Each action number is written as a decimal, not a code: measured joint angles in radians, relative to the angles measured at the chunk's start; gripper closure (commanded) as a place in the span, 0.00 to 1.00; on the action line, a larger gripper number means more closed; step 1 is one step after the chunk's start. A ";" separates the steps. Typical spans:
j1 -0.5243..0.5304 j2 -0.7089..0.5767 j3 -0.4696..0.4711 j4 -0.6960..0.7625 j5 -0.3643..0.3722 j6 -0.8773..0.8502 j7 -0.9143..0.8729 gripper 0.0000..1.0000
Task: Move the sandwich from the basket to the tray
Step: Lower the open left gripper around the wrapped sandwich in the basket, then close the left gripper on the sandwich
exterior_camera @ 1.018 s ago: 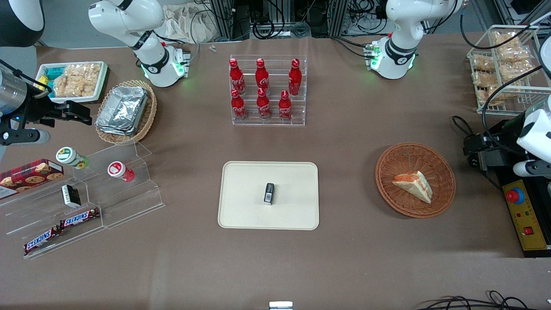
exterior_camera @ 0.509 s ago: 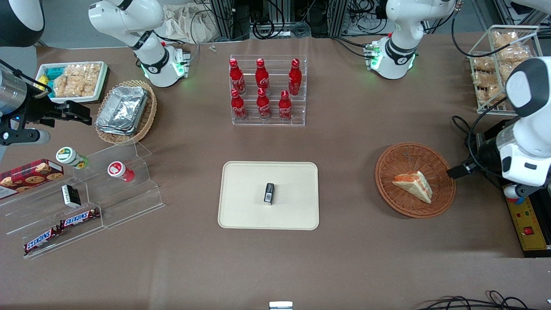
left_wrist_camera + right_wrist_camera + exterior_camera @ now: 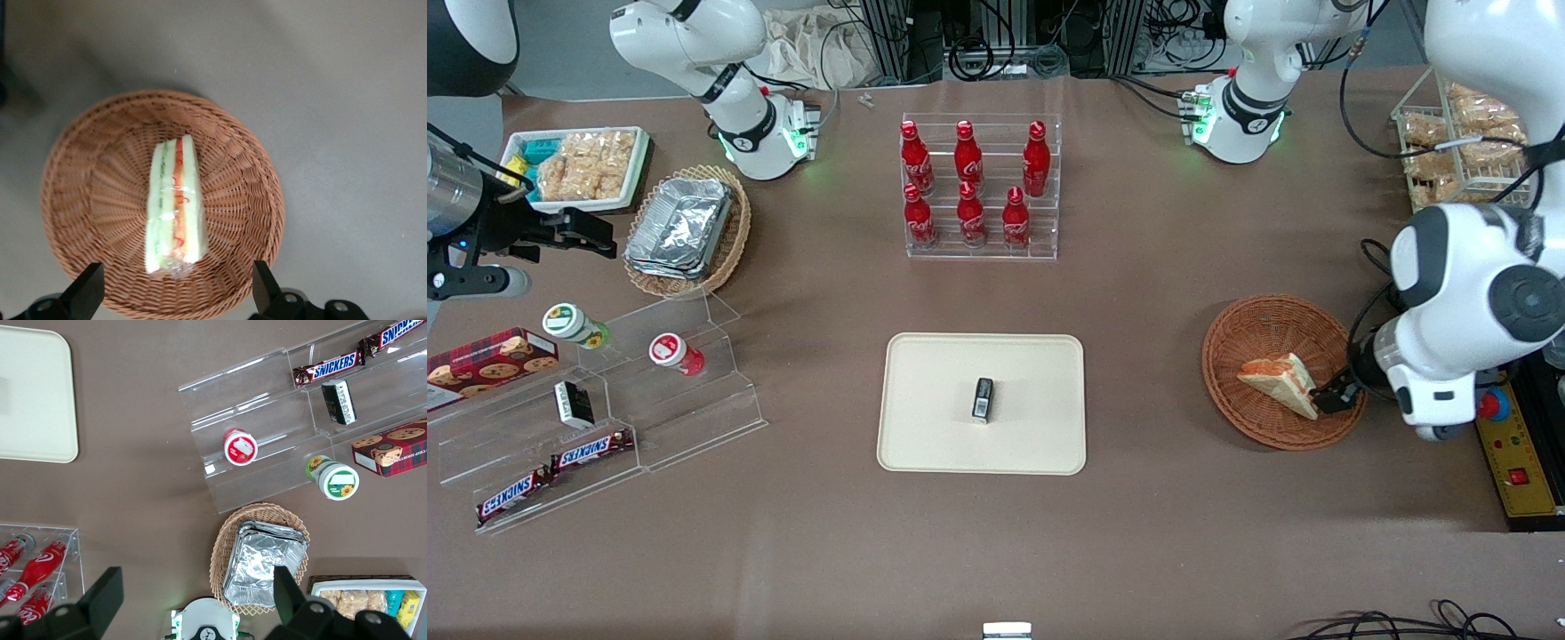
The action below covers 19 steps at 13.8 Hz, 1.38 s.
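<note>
Here, the cream tray [image 3: 985,404] is lying mid-table with 1 small dark packet [image 3: 983,398] resting on it. Toward the working arm's end, the basket [image 3: 1263,333] is holding the sandwich [image 3: 1279,382], lying flat inside. The gripper [image 3: 175,293] is hovering above the basket's rim, its 2 fingers [image 3: 87,290] spread wide apart, gripping nothing.
</note>
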 measured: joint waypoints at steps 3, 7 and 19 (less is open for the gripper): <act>0.000 0.040 -0.003 0.000 0.001 0.037 -0.086 0.00; 0.000 0.068 -0.007 -0.007 0.001 0.039 -0.116 0.00; 0.007 0.072 -0.006 -0.122 0.050 0.049 -0.123 0.00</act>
